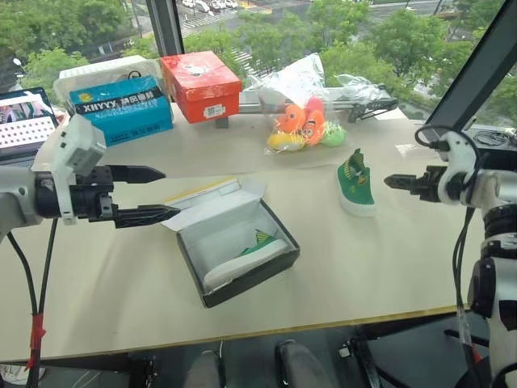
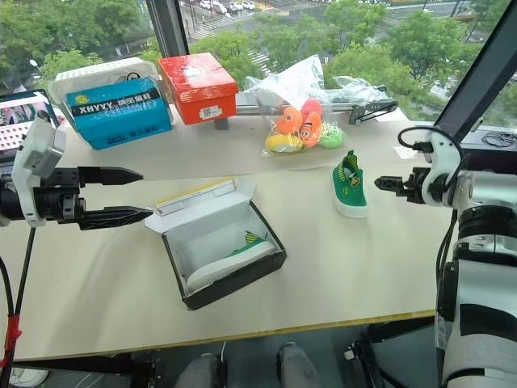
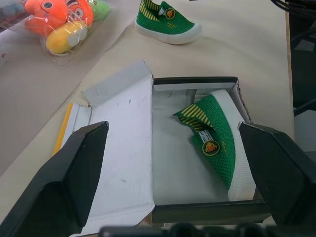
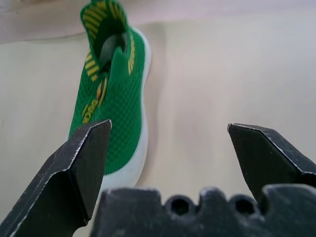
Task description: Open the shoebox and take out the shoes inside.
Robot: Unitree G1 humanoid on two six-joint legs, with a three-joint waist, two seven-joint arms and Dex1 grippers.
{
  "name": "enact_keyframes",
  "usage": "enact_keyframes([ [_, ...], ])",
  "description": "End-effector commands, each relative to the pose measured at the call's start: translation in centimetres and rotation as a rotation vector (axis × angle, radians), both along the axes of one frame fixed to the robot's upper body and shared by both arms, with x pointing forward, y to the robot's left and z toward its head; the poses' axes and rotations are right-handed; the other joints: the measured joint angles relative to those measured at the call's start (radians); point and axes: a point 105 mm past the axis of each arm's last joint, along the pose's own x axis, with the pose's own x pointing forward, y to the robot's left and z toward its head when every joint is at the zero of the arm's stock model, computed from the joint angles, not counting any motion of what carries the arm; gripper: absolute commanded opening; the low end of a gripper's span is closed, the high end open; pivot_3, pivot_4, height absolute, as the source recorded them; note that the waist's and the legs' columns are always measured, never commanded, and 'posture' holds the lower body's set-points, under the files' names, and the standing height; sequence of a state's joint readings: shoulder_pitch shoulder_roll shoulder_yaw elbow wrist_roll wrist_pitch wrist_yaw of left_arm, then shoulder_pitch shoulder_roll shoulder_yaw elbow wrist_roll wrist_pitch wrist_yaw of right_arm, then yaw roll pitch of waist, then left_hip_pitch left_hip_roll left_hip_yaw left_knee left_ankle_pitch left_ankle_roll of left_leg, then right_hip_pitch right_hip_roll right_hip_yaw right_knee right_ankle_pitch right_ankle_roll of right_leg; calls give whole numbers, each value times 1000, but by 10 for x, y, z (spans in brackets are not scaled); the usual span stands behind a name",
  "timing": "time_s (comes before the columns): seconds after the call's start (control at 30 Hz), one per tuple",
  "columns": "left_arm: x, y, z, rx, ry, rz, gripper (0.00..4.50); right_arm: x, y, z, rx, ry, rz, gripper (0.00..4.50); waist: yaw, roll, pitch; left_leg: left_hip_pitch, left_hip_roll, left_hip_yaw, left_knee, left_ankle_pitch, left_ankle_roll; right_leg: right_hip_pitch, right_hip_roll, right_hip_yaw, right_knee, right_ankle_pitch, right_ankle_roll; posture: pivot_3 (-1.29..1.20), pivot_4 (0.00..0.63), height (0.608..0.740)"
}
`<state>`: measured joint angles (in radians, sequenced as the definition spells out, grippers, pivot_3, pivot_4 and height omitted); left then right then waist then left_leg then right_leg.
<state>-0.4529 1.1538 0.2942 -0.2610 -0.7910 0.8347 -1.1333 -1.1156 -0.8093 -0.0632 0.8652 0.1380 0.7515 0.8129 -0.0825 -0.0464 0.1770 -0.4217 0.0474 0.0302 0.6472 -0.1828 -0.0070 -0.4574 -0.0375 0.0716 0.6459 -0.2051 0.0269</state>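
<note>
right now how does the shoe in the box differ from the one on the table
The shoe in the box lies on its side inside the open shoebox; the shoe on the table stands upright on its sole, out in the open, near the right gripper. Both are small, green, with yellow-striped collars and pale soles.

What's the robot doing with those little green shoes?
It is packing a shoebox. The box lies open on the table, lid flipped back, with one green shoe inside. The other shoe still sits out on the table. The right hand is open just beside that shoe, holding nothing. The left hand is open too, hovering by the box.
</note>
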Motion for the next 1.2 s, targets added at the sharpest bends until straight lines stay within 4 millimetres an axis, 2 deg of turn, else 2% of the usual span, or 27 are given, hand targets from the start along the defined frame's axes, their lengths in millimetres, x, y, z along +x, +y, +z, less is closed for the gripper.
enact_keyframes([
  [0.03,-4,1,13,16,-51,-1,4500,-6,51,65,-85,-186,270,4477,-3,0,0,0,0,0,0,0,0,0,0,0,0,0,0,0,150,740],
  [0.07,-4,2,13,17,-50,-1,4500,-17,76,69,-126,-210,420,4477,-3,0,0,0,0,0,0,0,0,0,0,0,0,0,0,0,150,740],
  [0.13,-3,2,13,19,-48,-2,4500,-42,114,69,-205,-236,676,4477,-3,0,0,0,0,0,-1,0,0,0,0,-1,0,0,0,0,150,740],
  [0.17,-3,2,13,21,-48,-4,4500,-66,138,64,-296,-250,882,4477,2,0,0,0,1,0,-1,0,0,0,1,-1,0,0,0,0,150,740],
  [0.23,-2,2,14,22,-50,-8,4500,-102,168,50,-400,-224,1157,4477,14,0,0,0,1,-1,-2,0,0,0,1,-2,0,-1,1,0,150,740],
  [0.27,-1,1,14,21,-53,-10,4500,-112,180,42,-438,-198,1239,4477,16,0,0,-1,1,-1,-2,0,0,0,1,-2,0,-1,1,0,150,740],
  [0.33,1,0,14,20,-56,-15,4500,-112,195,34,-509,-197,1300,4477,18,0,0,-1,1,-1,-1,0,0,0,0,-2,0,-1,1,0,150,740],
  [0.5,2,-3,13,18,-55,-26,4500,-100,226,27,-562,-250,1378,4477,22,0,0,-1,1,0,5,0,0,1,0,-2,1,0,0,0,150,740],
  [0.67,0,-2,12,18,-56,-13,4500,-83,242,11,-620,-239,1432,4477,23,0,0,-2,1,0,3,0,0,-1,0,-2,1,0,-1,0,150,740],
  [0.73,-1,-1,11,20,-55,-4,4500,-78,242,2,-650,-213,1448,4477,24,0,0,-2,1,0,3,0,0,-1,0,-2,1,0,-1,0,150,740],
  [1.03,-6,4,10,25,-55,31,4500,-84,237,-22,-680,-103,1538,4477,33,0,0,-1,1,0,3,0,0,-1,0,-2,2,0,-1,0,150,740],
  [1.2,-7,4,11,28,-57,36,4500,-82,235,-34,-708,-64,1524,4477,36,0,0,-2,1,0,3,0,0,-1,0,-2,2,0,-1,0,150,740],
])
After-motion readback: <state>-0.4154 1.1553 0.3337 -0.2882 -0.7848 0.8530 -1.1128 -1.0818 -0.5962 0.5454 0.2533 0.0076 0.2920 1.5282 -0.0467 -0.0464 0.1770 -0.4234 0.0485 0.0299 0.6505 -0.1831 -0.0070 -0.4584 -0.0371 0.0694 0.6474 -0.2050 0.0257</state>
